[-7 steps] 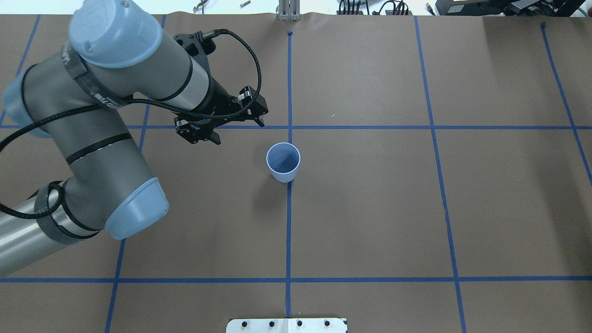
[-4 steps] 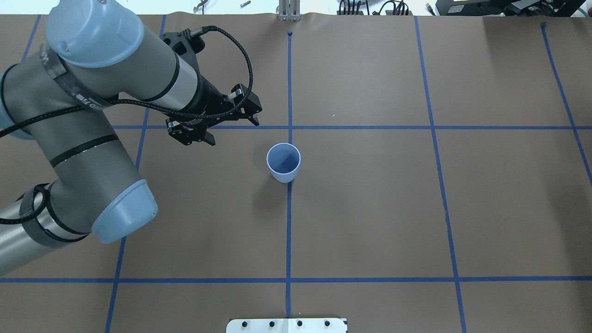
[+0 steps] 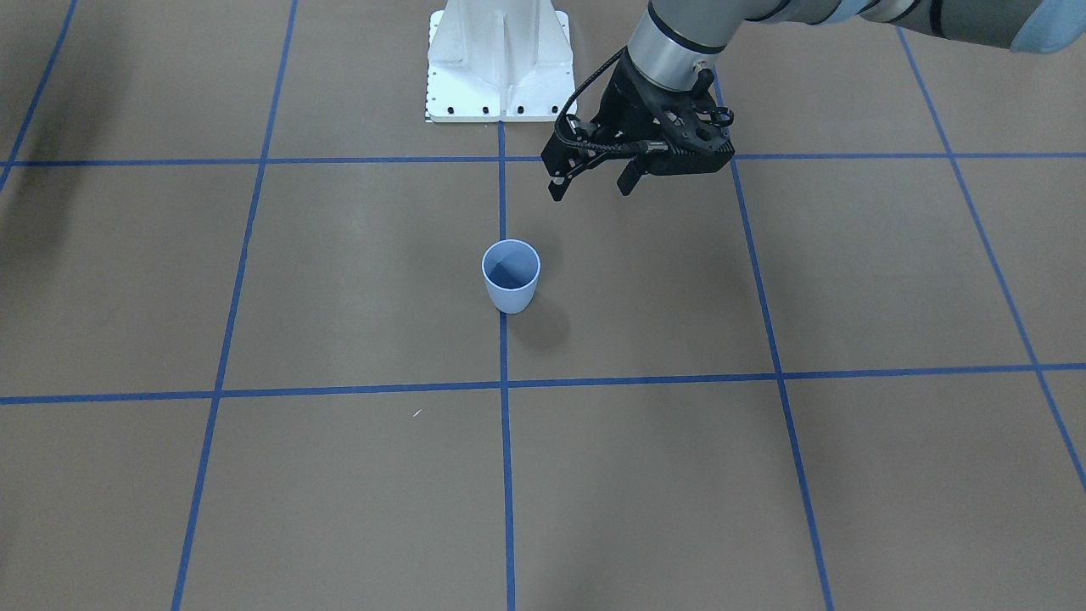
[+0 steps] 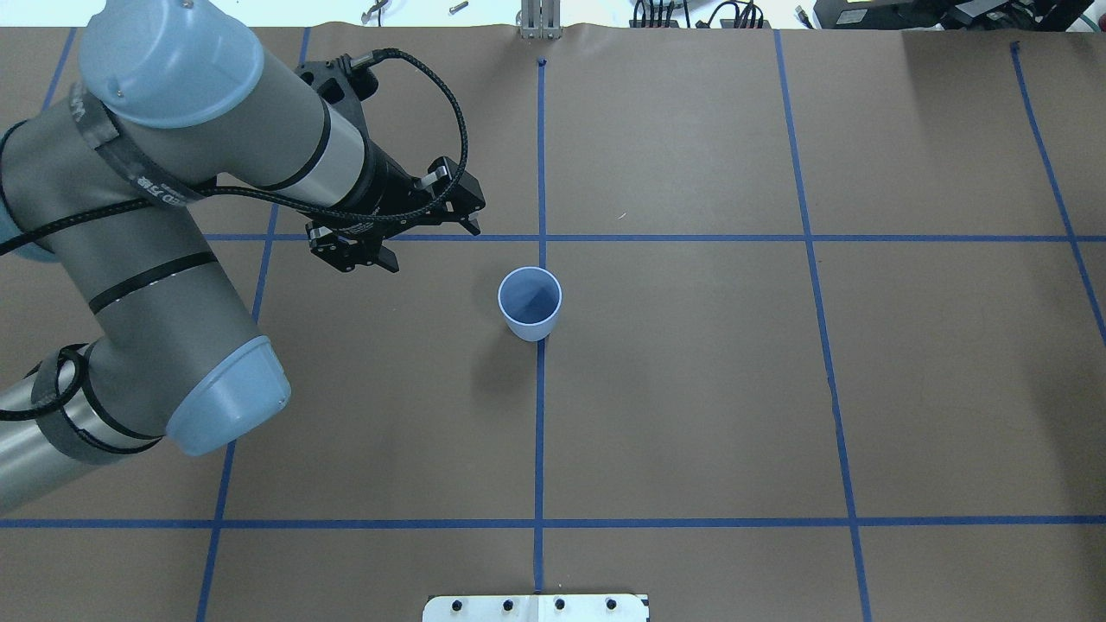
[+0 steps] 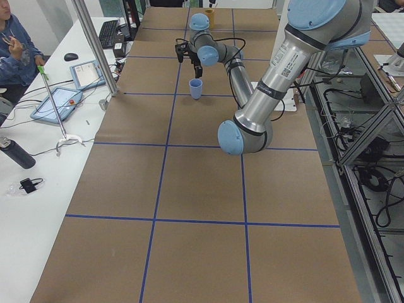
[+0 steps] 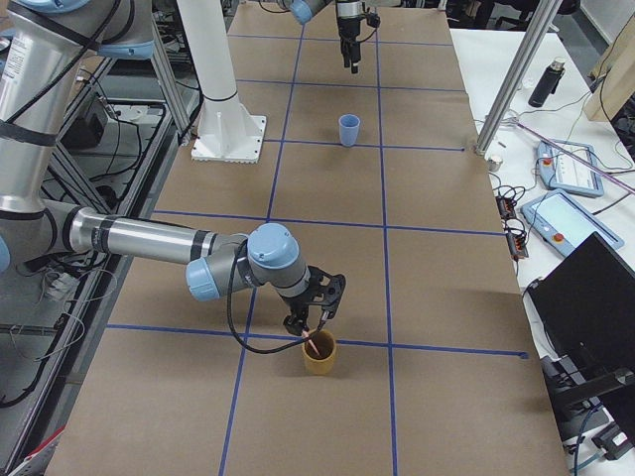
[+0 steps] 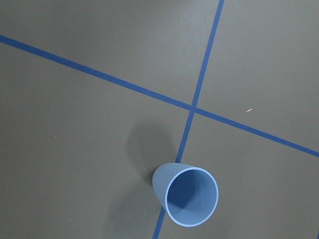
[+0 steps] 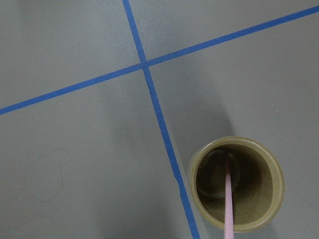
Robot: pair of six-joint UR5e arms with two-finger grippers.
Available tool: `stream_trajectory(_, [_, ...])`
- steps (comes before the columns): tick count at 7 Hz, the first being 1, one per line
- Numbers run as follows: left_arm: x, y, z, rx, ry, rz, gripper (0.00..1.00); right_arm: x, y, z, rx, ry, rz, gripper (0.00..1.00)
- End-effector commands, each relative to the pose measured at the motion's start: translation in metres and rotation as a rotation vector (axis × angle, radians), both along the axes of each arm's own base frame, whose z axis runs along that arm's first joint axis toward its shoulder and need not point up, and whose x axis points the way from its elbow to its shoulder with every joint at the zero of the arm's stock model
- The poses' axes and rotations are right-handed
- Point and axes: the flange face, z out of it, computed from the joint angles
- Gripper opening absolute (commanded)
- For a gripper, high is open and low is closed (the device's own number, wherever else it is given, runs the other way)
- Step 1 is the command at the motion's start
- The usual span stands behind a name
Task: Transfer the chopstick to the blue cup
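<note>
The blue cup stands upright and empty near the table's middle; it also shows in the front view and in the left wrist view. My left gripper is open and empty, hovering to the cup's left and a little beyond it. The pale pink chopstick stands in a tan cup at the table's right end. My right gripper is just above that tan cup, at the chopstick's top; it is still mostly open and starting to close.
The white robot base plate sits at the robot's edge of the table. Blue tape lines grid the brown table. A metal post, tablets and an operator are along the far side bench.
My left arm has barely moved, with its gripper still open. The cup has not moved.
</note>
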Motion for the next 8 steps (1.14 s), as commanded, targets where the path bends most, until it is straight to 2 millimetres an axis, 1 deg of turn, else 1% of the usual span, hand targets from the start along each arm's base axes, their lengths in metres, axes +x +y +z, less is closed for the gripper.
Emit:
stream_trajectory(1, [-0.002, 0.002, 0.000, 0.002, 0.002, 0.001, 0.98, -0.006, 0.001, 0.009, -0.014, 0.002, -0.019, 0.55])
stream_trajectory(2, [-0.002, 0.003, 0.000, -0.006, 0.005, -0.002, 0.98, -0.006, 0.004, 0.016, -0.024, 0.004, -0.024, 0.25])
stream_trajectory(3, [-0.001, 0.004, -0.002, -0.025, 0.012, -0.012, 0.98, -0.005, 0.013, 0.026, -0.027, 0.009, -0.043, 0.04])
stream_trajectory(4, [0.000, 0.005, -0.002, -0.025, 0.012, -0.010, 0.98, -0.004, 0.024, 0.033, -0.027, 0.014, -0.063, 0.00])
stream_trajectory(5, [-0.001, 0.004, -0.001, -0.027, 0.009, -0.012, 0.98, -0.004, 0.030, 0.034, -0.017, 0.009, -0.067, 0.00])
stream_trajectory(6, [0.001, 0.003, 0.002, -0.031, 0.004, -0.012, 0.98, -0.003, 0.027, 0.027, -0.004, -0.008, -0.066, 0.00])
stream_trajectory(7, [0.003, 0.002, 0.003, -0.032, 0.003, -0.012, 0.98, 0.010, 0.024, 0.019, 0.015, -0.012, -0.026, 0.00])
stream_trajectory(8, [0.004, 0.002, 0.003, -0.042, 0.005, -0.018, 0.98, 0.019, 0.020, 0.001, 0.052, -0.015, -0.004, 0.00])
